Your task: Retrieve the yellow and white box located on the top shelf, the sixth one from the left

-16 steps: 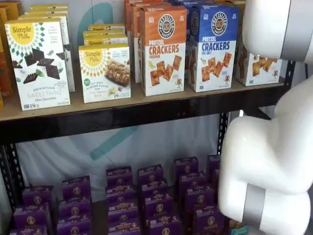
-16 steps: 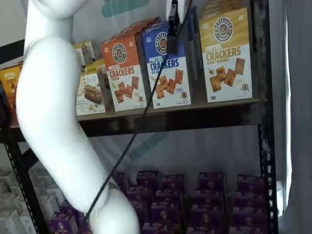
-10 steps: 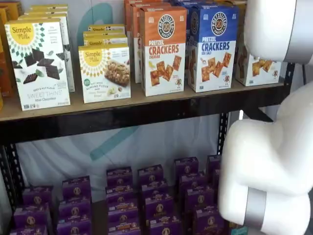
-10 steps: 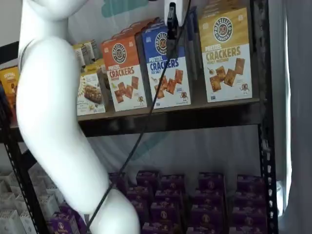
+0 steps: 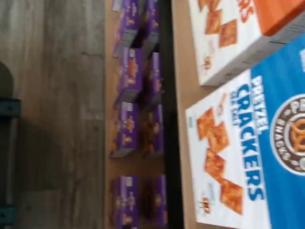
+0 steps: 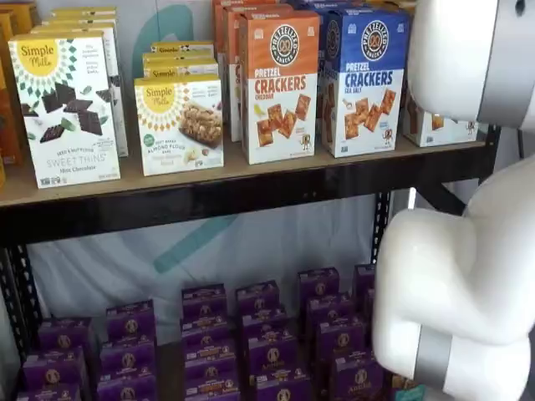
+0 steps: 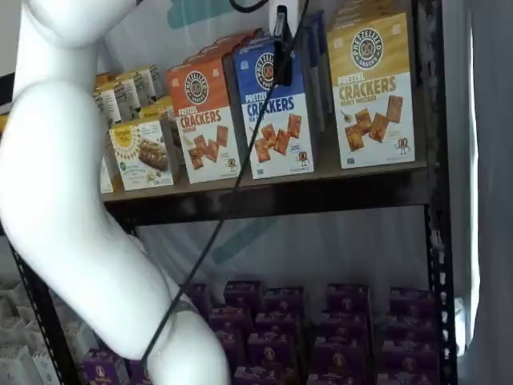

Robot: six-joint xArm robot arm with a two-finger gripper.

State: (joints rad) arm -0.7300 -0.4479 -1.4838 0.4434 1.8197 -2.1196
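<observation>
On the top shelf [image 7: 321, 191] the yellow and white box [image 7: 371, 90] stands unmoved; the gripper [image 7: 282, 36] has hardly changed height, grip unclear.

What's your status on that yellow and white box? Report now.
Fingers at the view's top edge, side-on, state unclear. Yellow and white box untouched on the top shelf. Blue carton stands beside it; cable crosses that carton.

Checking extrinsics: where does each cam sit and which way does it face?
Wrist view: on the wrist, turned sideways, close on the blue box, purple boxes on the lower shelf; no hand.
Shelf view: frontal, faces the top shelf; arm hides most of the yellow and white box.
Shelf view: frontal from one side; arm, cable, hand above, grip unclear.
Shared: all show the blue box.
</observation>
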